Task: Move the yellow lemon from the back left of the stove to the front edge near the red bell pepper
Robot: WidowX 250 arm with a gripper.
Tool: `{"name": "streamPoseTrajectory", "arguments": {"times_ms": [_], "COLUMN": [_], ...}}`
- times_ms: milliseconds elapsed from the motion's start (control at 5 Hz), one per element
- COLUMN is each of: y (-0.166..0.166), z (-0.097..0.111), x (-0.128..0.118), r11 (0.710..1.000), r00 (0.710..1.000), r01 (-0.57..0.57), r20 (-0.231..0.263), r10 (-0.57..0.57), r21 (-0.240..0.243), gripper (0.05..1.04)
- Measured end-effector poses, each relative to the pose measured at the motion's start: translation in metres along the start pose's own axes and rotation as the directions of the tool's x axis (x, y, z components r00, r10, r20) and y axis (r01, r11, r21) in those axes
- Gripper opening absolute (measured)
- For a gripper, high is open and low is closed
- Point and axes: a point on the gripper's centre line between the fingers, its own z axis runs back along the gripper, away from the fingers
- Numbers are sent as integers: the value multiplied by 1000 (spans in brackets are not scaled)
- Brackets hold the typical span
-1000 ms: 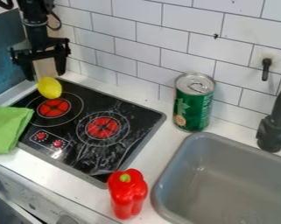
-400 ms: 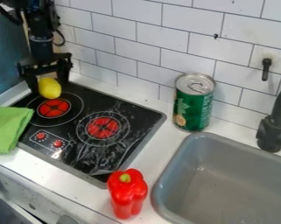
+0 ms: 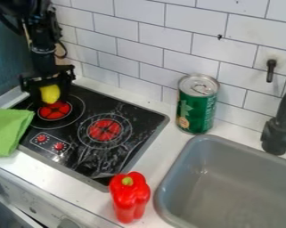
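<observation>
The black two-finger gripper [image 3: 51,100] hangs at ten o'clock in the view, its fingers standing apart on either side of a smooth yellow lemon-shaped object [image 3: 50,94]. That object sits over or on the upper-left red burner [image 3: 55,110] of the flat black stovetop [image 3: 118,153]; whether it touches the burner cannot be told. At nine o'clock a folded light-green cloth [image 3: 8,132] overlaps the stovetop's edge. Near six o'clock a glossy red toy bell pepper [image 3: 130,200] with a green stem stands upright on the white counter [image 3: 163,156]. Toward three o'clock stands a green metal can [image 3: 195,109], its silver lid hiding the inside, with pale lettering and a round tan mark on its side. The grey sink basin [image 3: 228,187] lies at four to five o'clock, beside a black faucet [image 3: 279,133].
</observation>
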Motion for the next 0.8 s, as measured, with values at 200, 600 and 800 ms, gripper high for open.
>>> {"name": "streamPoseTrajectory", "arguments": {"times_ms": [200, 600, 800], "y": [0, -14, -7], "z": [5, 76, 60], "x": [-17, -90, -147], "r11": [997, 843, 703], "r00": [996, 842, 688], "r01": [74, 536, 707], "r20": [-56, -42, -157], "r10": [-76, -538, -709], "r21": [-36, -53, -75], "gripper": [843, 843, 843]}}
